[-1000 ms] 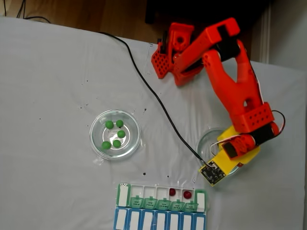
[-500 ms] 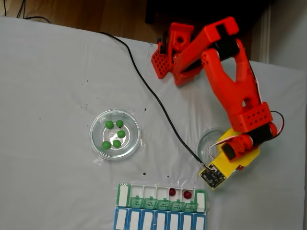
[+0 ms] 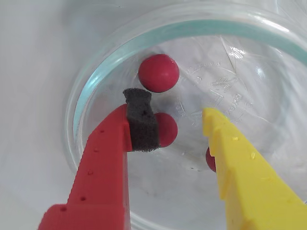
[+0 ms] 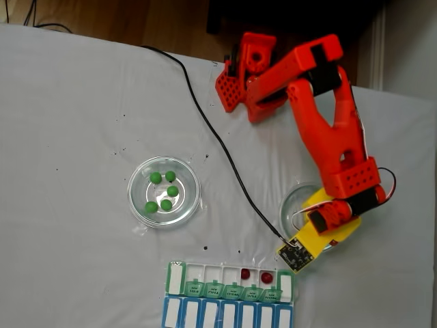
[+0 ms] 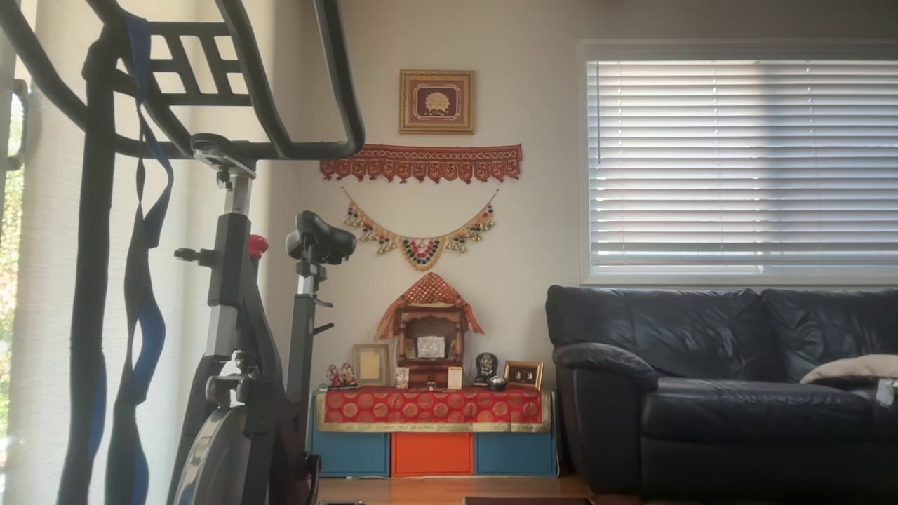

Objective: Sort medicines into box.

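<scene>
Red balls [image 3: 159,73], red-yellow pincer [image 3: 175,125].

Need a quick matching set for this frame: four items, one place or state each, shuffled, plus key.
Items:
1. green balls
2. red ball
3. pill organiser
4. claw

Places or states:
A. open, lowered into a glass dish
B. near table edge, two red balls in its compartments
C. in the right-hand glass dish, beyond the foam pad
D. five together in the left-hand glass dish

Pairs: 1-D, 2-C, 3-B, 4-A

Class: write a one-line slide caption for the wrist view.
Open gripper lowered into a glass dish, straddling one of three red balls.
</scene>
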